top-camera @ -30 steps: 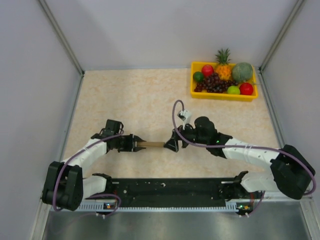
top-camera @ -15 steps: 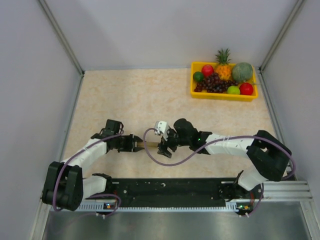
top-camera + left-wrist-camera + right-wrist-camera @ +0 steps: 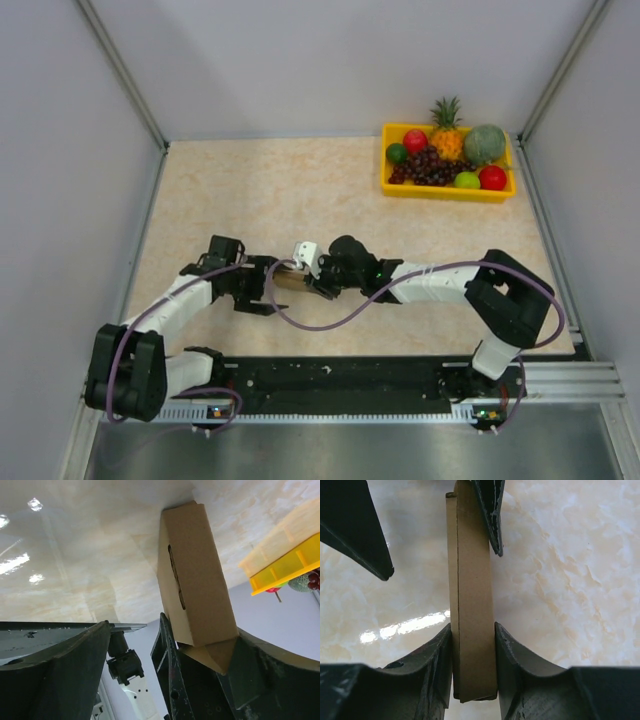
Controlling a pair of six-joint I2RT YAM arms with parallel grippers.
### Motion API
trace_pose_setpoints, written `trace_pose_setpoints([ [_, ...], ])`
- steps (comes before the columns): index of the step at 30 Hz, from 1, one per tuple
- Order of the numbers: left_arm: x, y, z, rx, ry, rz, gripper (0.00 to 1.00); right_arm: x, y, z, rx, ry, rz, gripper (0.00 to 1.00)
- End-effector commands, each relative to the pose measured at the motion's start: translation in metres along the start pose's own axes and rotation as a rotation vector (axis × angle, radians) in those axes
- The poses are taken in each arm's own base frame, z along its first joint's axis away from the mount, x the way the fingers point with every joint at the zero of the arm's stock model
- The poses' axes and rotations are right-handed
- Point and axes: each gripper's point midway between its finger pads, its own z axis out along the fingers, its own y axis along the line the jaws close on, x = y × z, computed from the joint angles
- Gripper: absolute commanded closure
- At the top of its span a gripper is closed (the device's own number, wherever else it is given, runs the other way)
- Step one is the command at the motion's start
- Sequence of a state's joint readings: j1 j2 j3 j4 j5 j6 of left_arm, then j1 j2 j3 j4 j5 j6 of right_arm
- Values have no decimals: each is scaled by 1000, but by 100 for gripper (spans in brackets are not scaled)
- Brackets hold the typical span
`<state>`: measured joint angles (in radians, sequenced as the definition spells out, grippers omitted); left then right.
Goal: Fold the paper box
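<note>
The paper box (image 3: 288,281) is a slim brown cardboard piece held just above the table between the two arms. My right gripper (image 3: 312,278) is shut on it. In the right wrist view both fingers press the narrow sides of the paper box (image 3: 472,605) at my right gripper (image 3: 472,630). My left gripper (image 3: 262,285) stands open at the box's other end. Its fingers (image 3: 357,530) are spread wide there, one well clear of the cardboard. The left wrist view shows the paper box (image 3: 195,580) running away from my left gripper (image 3: 174,627).
A yellow tray (image 3: 448,194) of fruit sits at the back right of the table; a corner of the tray (image 3: 285,565) shows in the left wrist view. Grey walls close in both sides. A purple cable (image 3: 300,322) runs over the right arm and loops in the air from its wrist.
My right gripper has slid left along the box and closed on it. My left gripper has opened and let go of the box's end.
</note>
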<state>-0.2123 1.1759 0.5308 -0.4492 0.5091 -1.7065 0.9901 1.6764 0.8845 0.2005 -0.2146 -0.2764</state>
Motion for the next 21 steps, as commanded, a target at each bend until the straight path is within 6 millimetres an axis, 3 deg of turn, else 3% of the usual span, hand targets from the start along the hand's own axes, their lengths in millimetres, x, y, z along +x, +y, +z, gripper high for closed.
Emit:
trace_pose_setpoints([
  [1, -3, -29, -26, 102, -47, 233, 2, -5, -5, -5, 30, -6, -32, 75],
  [3, -12, -36, -41, 120, -123, 412, 2, -1, -5, -9, 26, 10, -29, 78],
  [5, -22, -65, -66, 184, -231, 558, 2, 6, -4, -12, 25, 27, -28, 78],
  [6, -29, -62, -77, 159, -279, 689, 2, 8, -6, -14, 23, 30, -22, 79],
  [7, -30, -81, -95, 202, -344, 773, 2, 10, -5, -16, 24, 31, -10, 80],
  [9, -23, -92, -104, 257, -358, 1031, 2, 13, -5, -18, 28, 33, 0, 81],
  [11, -16, -90, -101, 275, -306, 1155, 2, 16, -5, -21, 28, 35, 18, 81],
  [12, -3, -82, -94, 297, -191, 1267, 3, 17, -3, -22, 16, 33, 29, 81],
  [14, -7, -68, -85, 251, -149, 1296, 5, 22, -7, -26, 18, 30, 56, 82],
  [15, 2, -66, -81, 300, -88, 1330, 6, 23, -6, -27, 3, 27, 66, 82],
  [18, 5, -71, -62, 408, -48, 1360, 11, 29, -11, -33, -3, 30, 89, 81],
  [19, 8, -63, -52, 414, -23, 1376, 14, 29, -13, -35, -5, 29, 94, 82],
  [21, 15, -72, -47, 460, -78, 1459, 16, 30, -15, -37, -8, 36, 99, 81],
])
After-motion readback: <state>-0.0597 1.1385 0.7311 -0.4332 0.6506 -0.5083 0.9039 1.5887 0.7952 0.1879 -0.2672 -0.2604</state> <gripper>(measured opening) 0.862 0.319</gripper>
